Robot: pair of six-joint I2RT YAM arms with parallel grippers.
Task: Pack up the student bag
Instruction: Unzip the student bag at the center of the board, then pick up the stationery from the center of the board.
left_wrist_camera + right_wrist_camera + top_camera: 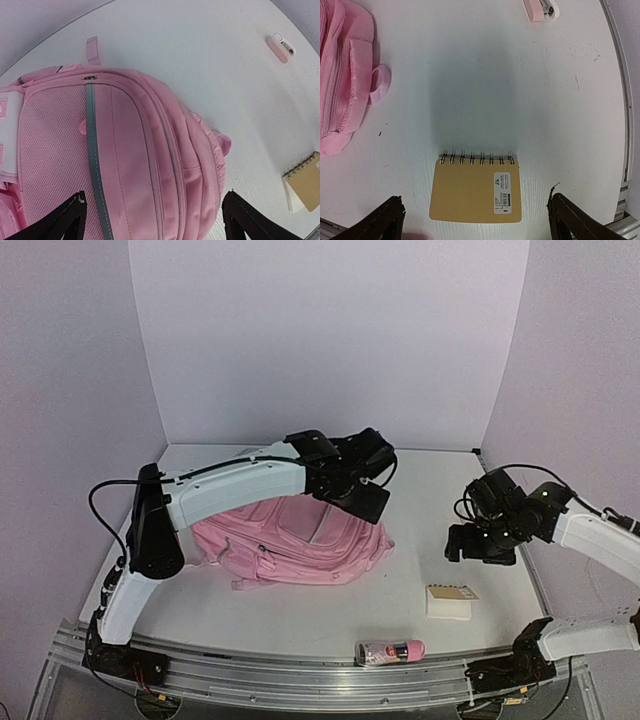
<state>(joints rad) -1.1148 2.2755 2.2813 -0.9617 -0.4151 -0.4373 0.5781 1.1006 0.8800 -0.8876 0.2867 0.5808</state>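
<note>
pink student bag (290, 540) flat, grey stripe (92, 150), L claw (155, 194) wide, R claw (476, 197) wide

Under me the student bag (130, 165) is soft pink cloth, woven and matt. There's an open mesh panel (50, 150) on one face and a smoother grey strip (95, 165) running down it. My left gripper (152, 220) shows fingers (57, 222) of matt black plastic. On my right, the notebook (476, 192) has a dull tan card cover, thin wire coils (476, 159) and a white paper label (502, 192). The table (485, 75) is white, matt, faintly grained, scuffed. The small pink item (540, 9) looks like smooth plastic, and the rail (300, 670) like bare metal.
</note>
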